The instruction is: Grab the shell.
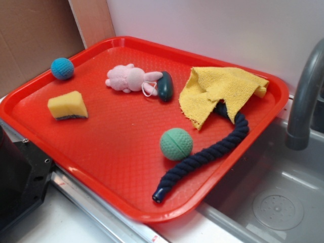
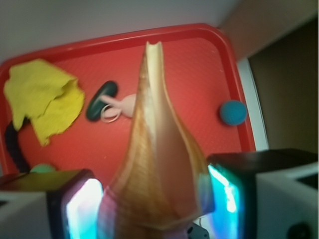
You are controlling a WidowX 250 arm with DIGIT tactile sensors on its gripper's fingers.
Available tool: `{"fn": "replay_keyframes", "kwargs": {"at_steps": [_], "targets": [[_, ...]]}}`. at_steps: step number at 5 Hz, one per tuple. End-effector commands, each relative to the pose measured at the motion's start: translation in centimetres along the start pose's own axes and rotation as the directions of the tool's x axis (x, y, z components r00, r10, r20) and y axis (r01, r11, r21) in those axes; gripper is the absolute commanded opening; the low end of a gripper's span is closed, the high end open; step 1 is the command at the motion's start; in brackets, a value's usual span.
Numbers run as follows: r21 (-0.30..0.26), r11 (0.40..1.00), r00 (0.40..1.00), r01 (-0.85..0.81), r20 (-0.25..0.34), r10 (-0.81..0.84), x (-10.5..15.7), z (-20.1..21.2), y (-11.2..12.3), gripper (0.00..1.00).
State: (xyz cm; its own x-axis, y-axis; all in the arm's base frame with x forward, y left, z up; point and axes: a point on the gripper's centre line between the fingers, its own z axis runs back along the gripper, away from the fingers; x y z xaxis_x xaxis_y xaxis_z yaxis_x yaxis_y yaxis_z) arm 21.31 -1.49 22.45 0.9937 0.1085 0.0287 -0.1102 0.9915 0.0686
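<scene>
Gripper (image 2: 157, 209): in the wrist view your two pads, a glowing teal one at left (image 2: 82, 211) and its mate at right (image 2: 224, 199), are pinched on the broad body of the shell (image 2: 157, 164), which fills the gap between them and points its narrow tip away from the camera. Shell: tan to brown, glossy, fine ridges running lengthwise, tapering to a notched tip; hard and slick, so judge it prone to pivot or slide between flat pads. Hold the squeeze steady, avoid quick wrist turns, and keep the grip on the widest part; a grasp that creeps toward the taper would likely let go. The shell appears held clear above the tray (image 2: 199, 74), though the blur close to the lens hides any contact below; the exterior view shows neither the shell nor the fingers. Tray: red moulded plastic, fine pebbled floor, raised rounded rim. On it, going outward: pink plush bunny (image 1: 130, 78), soft, lying on its side, touching a dark green oval object (image 1: 165, 86); yellow cloth (image 1: 217, 91), napped weave, crumpled, draped over one end of a dark blue rope (image 1: 202, 157), thick twisted strands, curving to the near rim; green ball (image 1: 176, 144), rubbery with ribbed surface, just beside the rope; yellow sponge wedge (image 1: 67, 105), dark scrub layer beneath; blue knitted ball (image 1: 62, 68) near the far left corner. Beyond the tray: grey faucet (image 1: 304, 101) and metal sink (image 1: 283, 202).
</scene>
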Motion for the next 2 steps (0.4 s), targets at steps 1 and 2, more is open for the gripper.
{"fn": "replay_keyframes", "kwargs": {"at_steps": [1, 2], "targets": [[-0.028, 0.995, 0.994, 0.097, 0.055, -0.095, -0.62, 2.59, -1.55, 0.00], [-0.047, 0.995, 0.994, 0.093, 0.066, -0.090, -0.87, 2.26, -0.99, 0.00]]}}
